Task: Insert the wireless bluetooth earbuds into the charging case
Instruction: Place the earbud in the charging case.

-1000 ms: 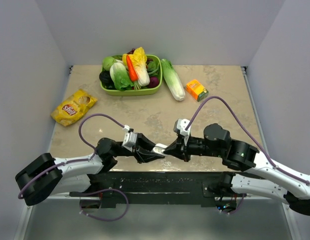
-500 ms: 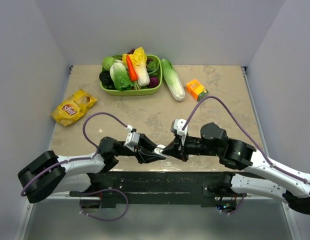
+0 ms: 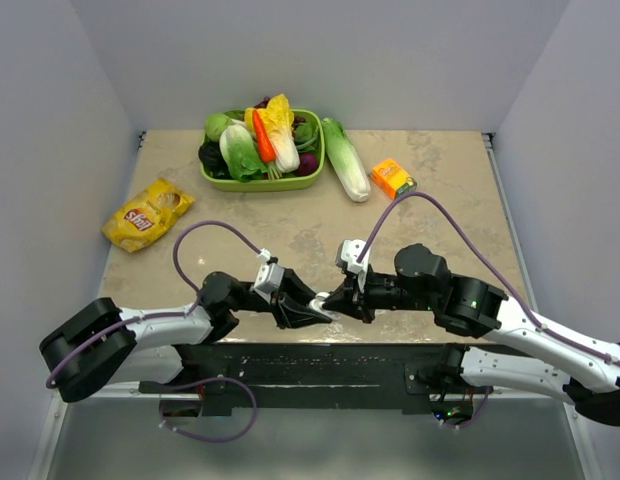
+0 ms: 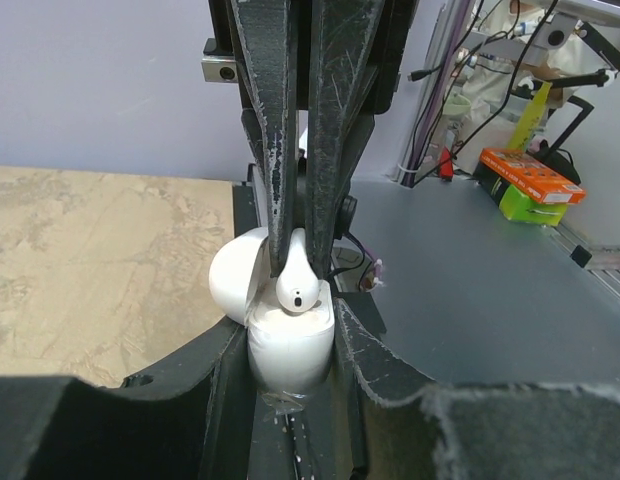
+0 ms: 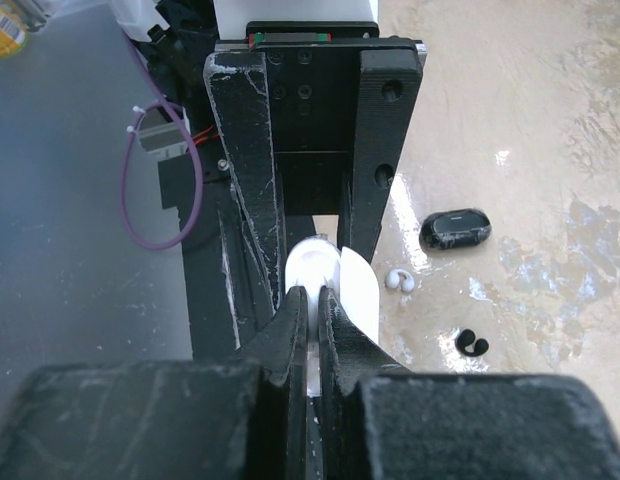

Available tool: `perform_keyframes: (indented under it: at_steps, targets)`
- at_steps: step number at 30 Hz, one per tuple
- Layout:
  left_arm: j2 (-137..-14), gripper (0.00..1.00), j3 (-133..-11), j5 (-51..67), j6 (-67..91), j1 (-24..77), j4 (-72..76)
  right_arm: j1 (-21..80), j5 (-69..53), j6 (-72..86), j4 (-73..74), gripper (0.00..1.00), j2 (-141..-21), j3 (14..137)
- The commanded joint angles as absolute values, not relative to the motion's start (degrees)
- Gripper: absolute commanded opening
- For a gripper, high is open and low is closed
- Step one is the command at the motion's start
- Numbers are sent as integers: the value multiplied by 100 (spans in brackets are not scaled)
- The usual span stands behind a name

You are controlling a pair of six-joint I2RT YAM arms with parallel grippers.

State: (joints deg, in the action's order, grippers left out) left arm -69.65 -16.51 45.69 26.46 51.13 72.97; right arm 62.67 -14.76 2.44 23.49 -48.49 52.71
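Note:
My left gripper (image 4: 290, 342) is shut on a white charging case (image 4: 288, 350), held upright with its lid (image 4: 235, 278) swung open to the left. My right gripper (image 5: 312, 296) is shut on a white earbud (image 4: 300, 283), whose rounded head sits at the case's open top. In the top view both grippers meet near the table's front edge, around the case (image 3: 320, 301). On the table beyond them lie a loose white earbud (image 5: 397, 281) and a black earbud (image 5: 472, 345). A closed black charging case (image 5: 455, 229) lies close by.
A green basket (image 3: 252, 185) of vegetables stands at the back, with a cabbage (image 3: 346, 160) and an orange carton (image 3: 394, 180) to its right. A yellow chips bag (image 3: 147, 213) lies at the left. The black base rail (image 3: 320, 365) runs along the near edge.
Both wrists have drawn closer together: the right gripper has moved left with the white earbud, and the left gripper with the case has edged right towards it.

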Motion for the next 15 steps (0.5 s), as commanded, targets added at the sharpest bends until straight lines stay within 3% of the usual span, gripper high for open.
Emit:
perform_keyframes:
  at_steps: [1, 15]
  targets:
    - [-7031, 0, -1934, 4772, 2742, 5159, 8666, 6302, -1564, 105, 2153, 0, -4948, 5546]
    - [-7189, 0, -1898, 4729, 2821, 5159, 8938, 6293, -1547, 114, 2056, 0, -5027, 5519]
